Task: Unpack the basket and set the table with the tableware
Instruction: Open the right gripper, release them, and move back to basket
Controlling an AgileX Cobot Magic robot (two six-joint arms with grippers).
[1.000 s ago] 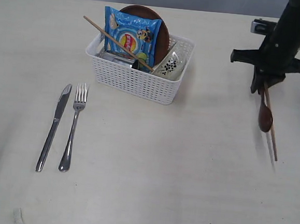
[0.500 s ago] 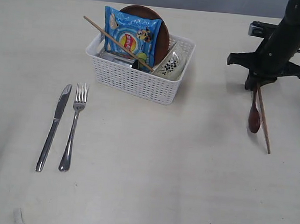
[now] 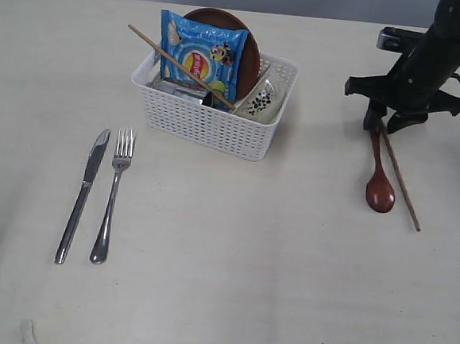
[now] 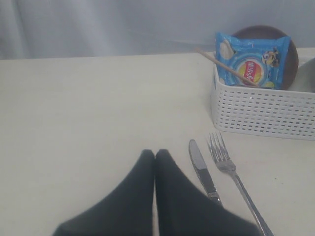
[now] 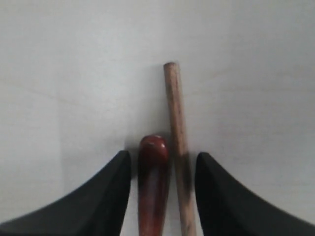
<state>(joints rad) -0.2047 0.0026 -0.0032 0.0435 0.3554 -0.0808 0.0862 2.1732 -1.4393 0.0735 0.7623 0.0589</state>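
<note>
Over the right side of the tabletop [image 3: 245,285], the right hand [image 3: 383,124], pointing down, jaws apart, clamped on nothing. Between the jaws, from the right wrist view: the handle end of a red-brown wooden spoon [image 3: 377,164] and the end of a wooden chopstick [image 3: 401,179], side by side, neither squeezed by the black fingers [image 5: 98,196]. Both flat on the tabletop, spoon bowl and far chopstick tip toward the lower edge of the exterior view, slightly fanned apart, well apart from the basket.

Toward the back, near the middle, a white perforated basket [image 3: 210,123], upright. Inside, on edge: a blue chips packet [image 3: 201,58], a brown round plate [image 3: 251,58] behind it, an off-white piece with black specks [image 3: 261,101] at the right end. Across the packet's front, a second chopstick [image 3: 182,67], slanted, upper end out past the basket's left rim.

In front of the basket, to the left, a steel knife [image 3: 82,195] and a steel fork [image 3: 111,198], parallel, just beside each other, not touching, fork on the right.

Left hand [image 4: 155,157] outside the exterior view; in its own wrist view, fingers pressed together, nothing between them, above bare tabletop near the knife's tip.
</note>
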